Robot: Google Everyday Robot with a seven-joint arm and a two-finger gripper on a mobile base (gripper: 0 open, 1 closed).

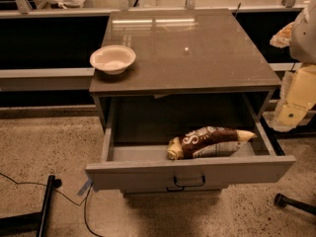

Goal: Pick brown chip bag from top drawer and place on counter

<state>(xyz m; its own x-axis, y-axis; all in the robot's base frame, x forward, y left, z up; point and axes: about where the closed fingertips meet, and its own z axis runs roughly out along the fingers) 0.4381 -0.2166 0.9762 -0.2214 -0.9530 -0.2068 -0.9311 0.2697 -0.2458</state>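
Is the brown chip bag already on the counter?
No, the brown chip bag lies in the open top drawer; the gripper is at the right edge.

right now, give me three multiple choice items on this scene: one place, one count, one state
1. Where is the bag? A on a chair B in the drawer C on a shelf
2. How many bowls on the counter? A one B two C three
3. The drawer is A shut B open C removed
Answers: B, it lies inside the drawer; A, one white bowl near its left edge; B, it is pulled out. The gripper is at the view's right edge, away from the bag.
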